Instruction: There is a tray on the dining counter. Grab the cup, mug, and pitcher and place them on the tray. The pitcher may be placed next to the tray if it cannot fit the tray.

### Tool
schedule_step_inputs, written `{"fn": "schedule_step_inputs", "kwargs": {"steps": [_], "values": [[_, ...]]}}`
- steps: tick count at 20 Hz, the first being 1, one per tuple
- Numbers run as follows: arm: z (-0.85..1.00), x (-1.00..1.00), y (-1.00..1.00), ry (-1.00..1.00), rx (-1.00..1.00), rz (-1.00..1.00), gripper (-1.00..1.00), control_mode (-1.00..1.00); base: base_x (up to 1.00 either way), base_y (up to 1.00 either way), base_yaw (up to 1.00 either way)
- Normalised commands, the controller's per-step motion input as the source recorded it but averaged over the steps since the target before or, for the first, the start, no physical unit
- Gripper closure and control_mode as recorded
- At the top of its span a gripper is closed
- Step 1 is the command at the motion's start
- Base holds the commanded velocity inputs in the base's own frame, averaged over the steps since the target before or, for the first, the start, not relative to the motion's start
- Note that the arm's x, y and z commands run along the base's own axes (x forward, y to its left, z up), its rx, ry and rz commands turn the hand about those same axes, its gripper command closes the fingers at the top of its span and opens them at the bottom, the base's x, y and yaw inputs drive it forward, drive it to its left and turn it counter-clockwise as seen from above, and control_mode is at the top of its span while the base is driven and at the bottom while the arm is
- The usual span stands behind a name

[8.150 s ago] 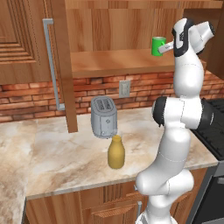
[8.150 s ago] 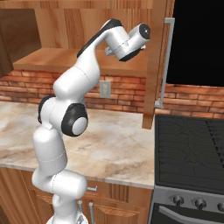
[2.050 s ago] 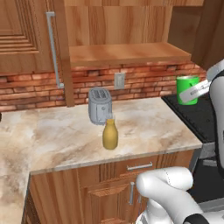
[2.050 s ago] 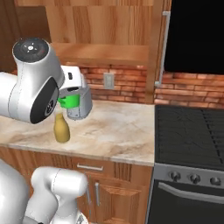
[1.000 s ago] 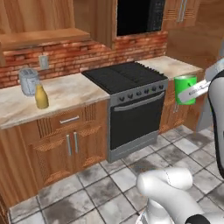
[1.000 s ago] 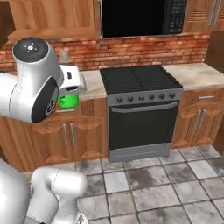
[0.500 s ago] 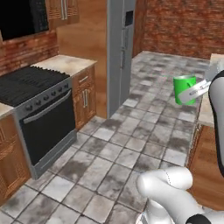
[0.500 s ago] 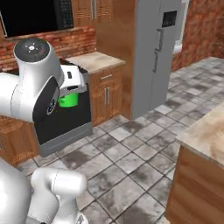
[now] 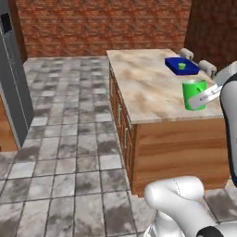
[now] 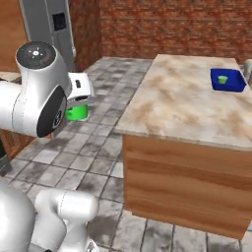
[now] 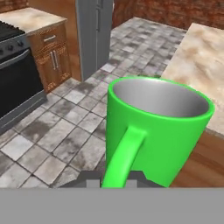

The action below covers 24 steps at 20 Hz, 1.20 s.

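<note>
The gripper [image 9: 207, 96] pinches the green mug [image 9: 194, 94] by its handle, holding it upright in the air beside the dining counter [image 9: 152, 85].

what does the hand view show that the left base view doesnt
Hand view alone: the mug's loop handle running down between the pincer fingers, its grey empty inside, and a black stove with a wooden cabinet beside it.

Left base view alone: the blue tray at the far end of the dining counter, a small green cup standing on it.

Both: the green mug held clear of the counter, the marbled counter top, the grey tiled floor.
</note>
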Motion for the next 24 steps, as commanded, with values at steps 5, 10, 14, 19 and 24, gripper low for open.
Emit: {"fn": "schedule_step_inputs", "kwargs": {"steps": [5, 10, 14, 19, 24], "values": [[0.0, 0.0, 0.0, 0.0, 0.0, 0.0, 1.0, 1.0, -0.07, -0.14, -0.85], [0.0, 0.0, 0.0, 0.0, 0.0, 0.0, 1.0, 1.0, 0.2, -0.44, -0.53], [0.0, 0.0, 0.0, 0.0, 0.0, 0.0, 1.0, 1.0, 0.61, -0.55, -0.17], [0.0, 0.0, 0.0, 0.0, 0.0, 0.0, 1.0, 1.0, 0.93, -0.76, 0.0], [0.0, 0.0, 0.0, 0.0, 0.0, 0.0, 1.0, 1.0, 1.0, -0.92, 0.01]]}}
